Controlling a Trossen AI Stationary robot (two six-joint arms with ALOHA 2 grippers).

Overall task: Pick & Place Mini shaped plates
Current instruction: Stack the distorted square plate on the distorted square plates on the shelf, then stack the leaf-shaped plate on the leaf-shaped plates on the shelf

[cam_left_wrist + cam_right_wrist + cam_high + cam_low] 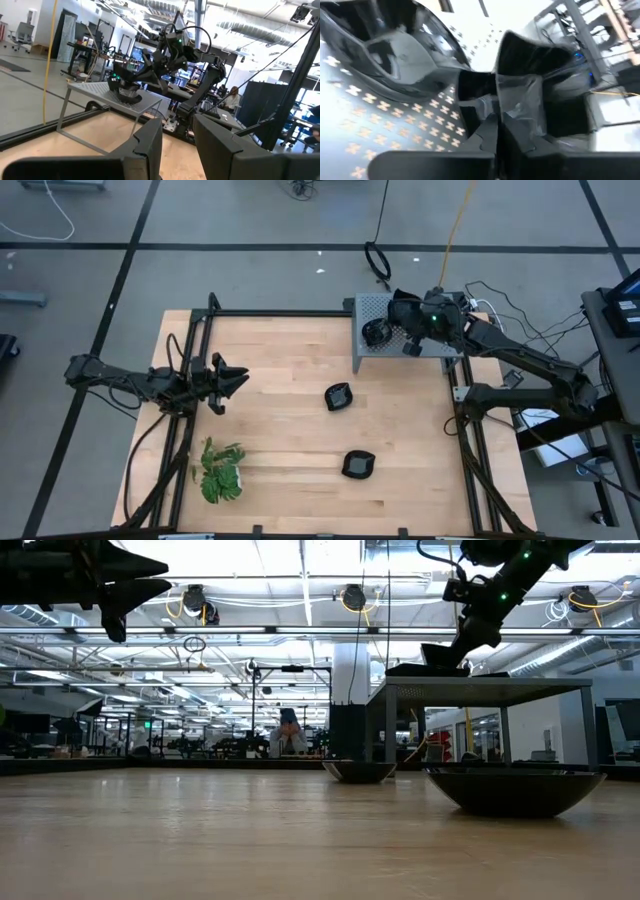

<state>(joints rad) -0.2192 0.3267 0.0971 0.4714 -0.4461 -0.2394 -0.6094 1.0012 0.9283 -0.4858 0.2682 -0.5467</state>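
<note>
Two black glossy mini plates lie on the wooden table, one (339, 395) near the middle and one (358, 464) nearer the front; the low view shows them too (358, 771) (515, 790). My right gripper (392, 323) hangs over the grey perforated box (370, 355) at the far right, shut on another mini plate (540, 70). One more black plate (385, 55) rests bottom-down on the box top beside it. My left gripper (238, 378) waits open above the table's left side, touching nothing. My right gripper pinches the mini plate by its rim (517, 107) between its two fingers. It comes slanting down from the table's right side. The plate stands tilted just above the perforated box top; whether its lower edge touches the box I cannot tell.
A green leafy plant (220, 472) lies near the front left corner. The box stands on thin legs (388, 730) with open space beneath it. Bare wood lies between the left gripper and the two plates. A black frame (285, 313) runs along the table's far edge.
</note>
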